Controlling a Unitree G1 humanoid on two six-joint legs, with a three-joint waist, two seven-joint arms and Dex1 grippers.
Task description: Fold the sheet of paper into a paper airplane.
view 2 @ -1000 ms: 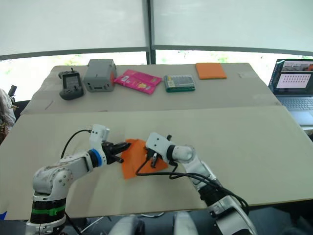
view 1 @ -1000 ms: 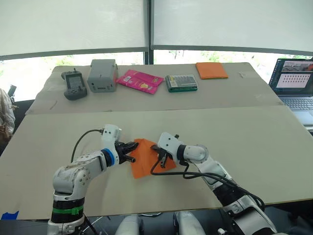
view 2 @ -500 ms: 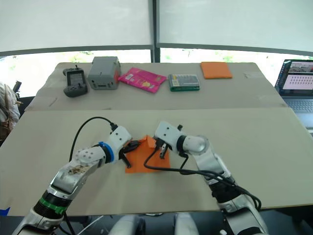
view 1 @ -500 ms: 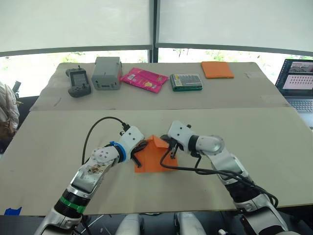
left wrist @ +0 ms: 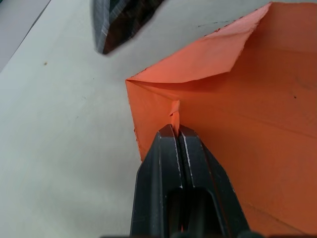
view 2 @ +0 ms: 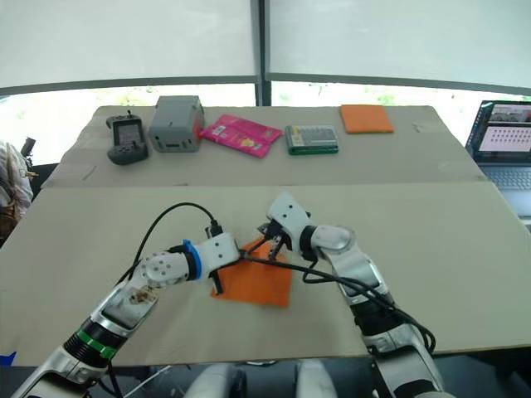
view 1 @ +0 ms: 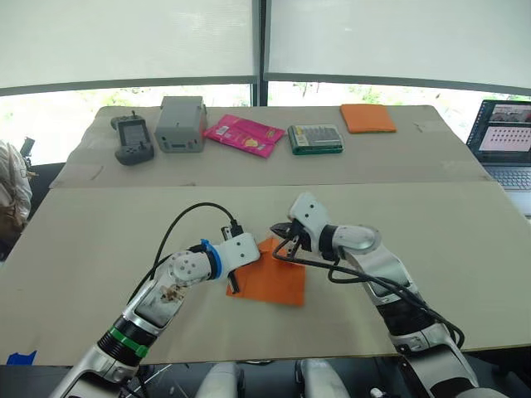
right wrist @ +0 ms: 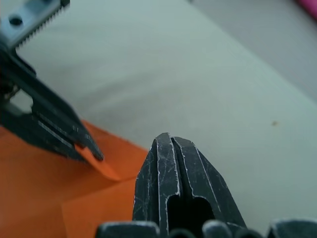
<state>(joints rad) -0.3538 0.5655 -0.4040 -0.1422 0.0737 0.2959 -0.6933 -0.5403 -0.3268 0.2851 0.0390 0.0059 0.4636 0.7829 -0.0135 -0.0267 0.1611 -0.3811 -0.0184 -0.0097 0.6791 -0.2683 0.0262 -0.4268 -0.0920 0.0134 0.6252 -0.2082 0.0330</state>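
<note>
The sheet of paper (view 1: 275,282) is bright orange and lies nearly flat at the middle of the near table, with a corner flap (left wrist: 208,59) folded over. My left gripper (left wrist: 174,130) is shut, pinching a small tuck of the sheet's left edge; the head views show it (view 1: 235,283) at that side. My right gripper (right wrist: 167,138) is shut with nothing between its fingers. It hovers just past the sheet's far corner (view 1: 279,231), apart from the paper. The paper airplane is out of view.
On the far table stand a handheld controller (view 1: 133,138), a grey box (view 1: 181,123), a pink packet (view 1: 241,135), a green case (view 1: 315,139) and an orange pad (view 1: 367,118). A laptop (view 1: 506,145) sits at the right edge. Some pale and brown cloth is at the far left.
The right gripper has drawn back off the sheet to its far corner. The raised flap has dropped and the sheet lies flatter. The left gripper has reached in along the sheet's left edge.
</note>
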